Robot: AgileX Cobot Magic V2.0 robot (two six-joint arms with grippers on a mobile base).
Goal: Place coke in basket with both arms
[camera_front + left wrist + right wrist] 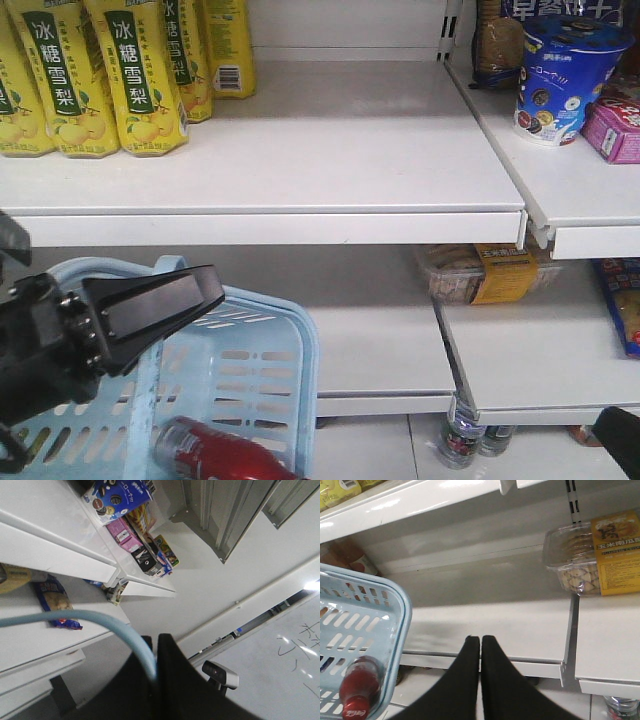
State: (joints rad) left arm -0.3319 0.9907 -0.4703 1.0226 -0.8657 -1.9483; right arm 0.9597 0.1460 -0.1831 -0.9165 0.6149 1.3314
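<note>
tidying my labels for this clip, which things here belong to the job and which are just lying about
Job: red-capped plastic coke bottle lying inside the light blue slotted plastic basket; left gripper shut on the basket's handle; right gripper shut, empty.

Lying about: yellow pear drink bottles, blue biscuit tub, pink box, clear biscuit tray.

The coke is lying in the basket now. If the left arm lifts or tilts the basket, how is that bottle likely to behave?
The coke lies on its side in the basket, so it would probably roll toward the lower end when tilted. The walls look high enough to stop it. If it is full, it is likely heavy enough to shift the load.
</note>
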